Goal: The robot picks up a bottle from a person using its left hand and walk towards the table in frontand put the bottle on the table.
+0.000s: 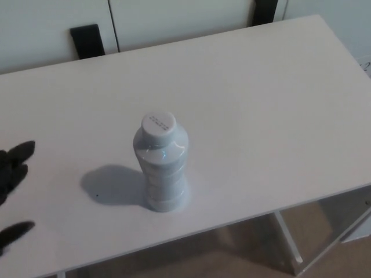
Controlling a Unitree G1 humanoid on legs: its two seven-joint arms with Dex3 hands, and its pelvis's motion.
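**Bottle upright on the counter, left hand apart from it**

The bottle (162,168) stands upright near the front edge of the counter (261,104), a little left of its middle. It is pale, milky plastic with a faint sheen, round in section, with ridged rings down its body, a wider base and rounded shoulders. A flat, round white cap (158,125) with tiny dark printed marks closes the top. A soft grey shadow (110,184) falls on the counter to its left.

The left hand (10,171) shows only at the picture's left edge: thick, matte black fingers (20,152) above and one more dark tip (16,230) lower down, spread wide with nothing between them. The bottle is well apart from them, off to their right, with bare counter between.

The counter is smooth, matte white and rectangular, with a white leg (288,243) below its front edge.
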